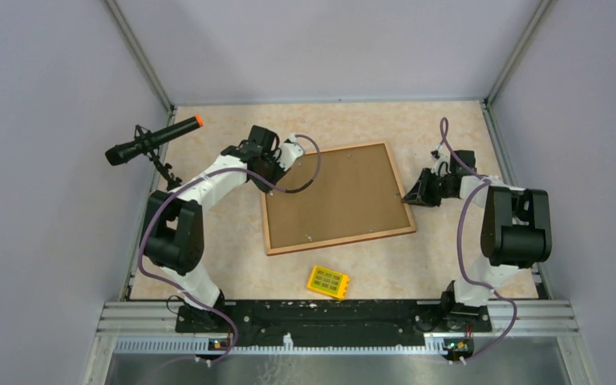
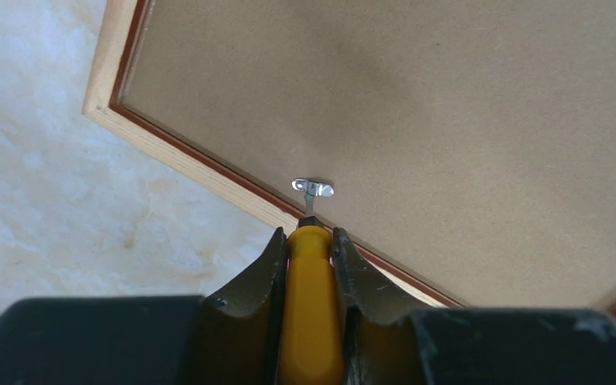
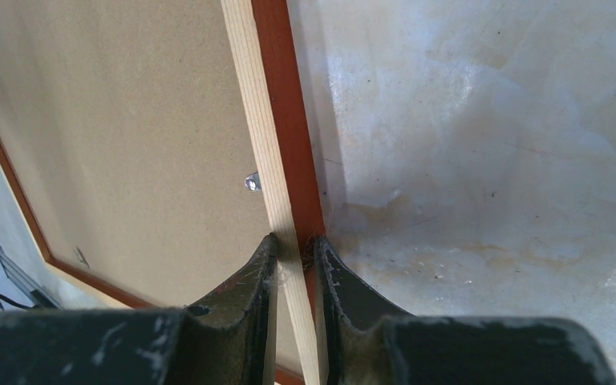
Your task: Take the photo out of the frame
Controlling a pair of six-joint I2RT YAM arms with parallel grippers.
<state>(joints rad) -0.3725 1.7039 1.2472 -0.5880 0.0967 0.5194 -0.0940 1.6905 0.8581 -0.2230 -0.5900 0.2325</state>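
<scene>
Our left fingers [image 2: 261, 277] are clamped on a yellow plastic tool handle [image 2: 311, 321], and its thin metal tip touches a small silver clip [image 2: 313, 188] on the brown board back of the big red-brown wooden picture frame [image 1: 345, 200]. Our right fingers [image 3: 255, 277] squeeze the frame's right edge. We see the frame lying face down on the pale stone-look bench [image 1: 425, 261], between both arms.
</scene>
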